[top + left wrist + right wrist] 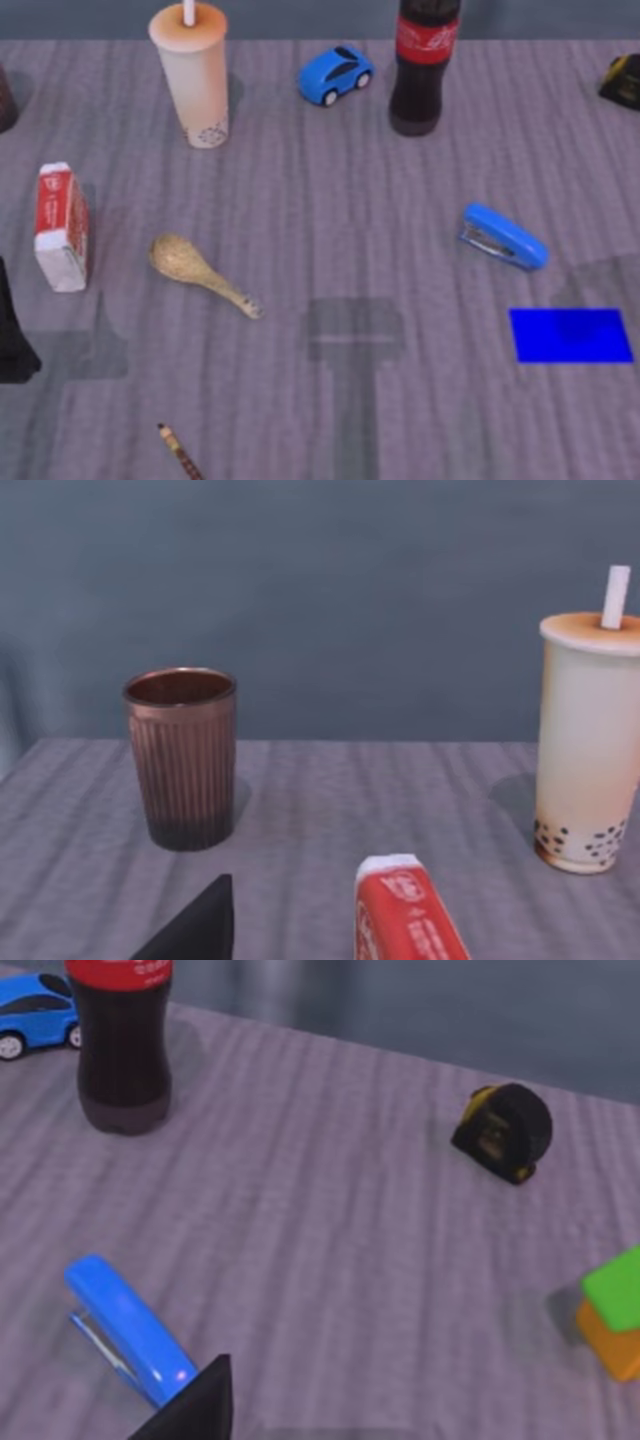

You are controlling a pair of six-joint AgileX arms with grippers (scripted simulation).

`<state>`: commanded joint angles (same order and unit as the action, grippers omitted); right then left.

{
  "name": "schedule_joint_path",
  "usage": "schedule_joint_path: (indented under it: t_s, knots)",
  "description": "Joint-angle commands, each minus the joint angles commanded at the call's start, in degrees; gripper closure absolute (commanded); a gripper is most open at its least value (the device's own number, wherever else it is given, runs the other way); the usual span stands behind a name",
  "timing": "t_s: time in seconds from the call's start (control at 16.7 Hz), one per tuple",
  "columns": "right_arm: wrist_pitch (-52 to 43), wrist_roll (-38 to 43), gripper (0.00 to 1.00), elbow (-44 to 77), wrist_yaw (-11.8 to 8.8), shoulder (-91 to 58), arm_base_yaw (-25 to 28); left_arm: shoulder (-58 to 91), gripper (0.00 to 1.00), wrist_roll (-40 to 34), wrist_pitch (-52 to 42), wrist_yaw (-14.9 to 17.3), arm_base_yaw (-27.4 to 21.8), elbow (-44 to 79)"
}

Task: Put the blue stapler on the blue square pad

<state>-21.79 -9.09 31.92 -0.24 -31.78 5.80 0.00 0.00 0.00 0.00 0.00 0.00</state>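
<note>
The blue stapler (503, 236) lies flat on the table right of centre, slanting towards the lower right. In the right wrist view the stapler (130, 1332) shows its silver underside. Just below and to its right lies the blue square pad (571, 335), bare and apart from the stapler. My right gripper is outside the top view; only its shadow falls near the pad. A black wedge (195, 1410) of it shows close by the stapler's near end, not touching it. My left arm (10, 340) is parked at the left edge.
At the back stand a blue toy car (335, 74), a cola bottle (424, 60) and a bubble tea cup (195, 75). A tape measure (622, 80) sits far right. A red-white carton (60, 225), a spoon (200, 272) and a thin stick (180, 455) lie left.
</note>
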Motion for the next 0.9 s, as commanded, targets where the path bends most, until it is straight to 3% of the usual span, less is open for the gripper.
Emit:
schedule_joint_path:
  t_s: [0.6,0.9]
  knots:
    - [-40.56,-15.86,0.0,60.62,0.11,-68.87,9.46,0.0,0.0,0.0,0.0,0.0,0.0,0.0]
    - [-54.93,-21.94,0.0,84.12,0.02,-91.63,13.22,0.0,0.0,0.0,0.0,0.0,0.0,0.0]
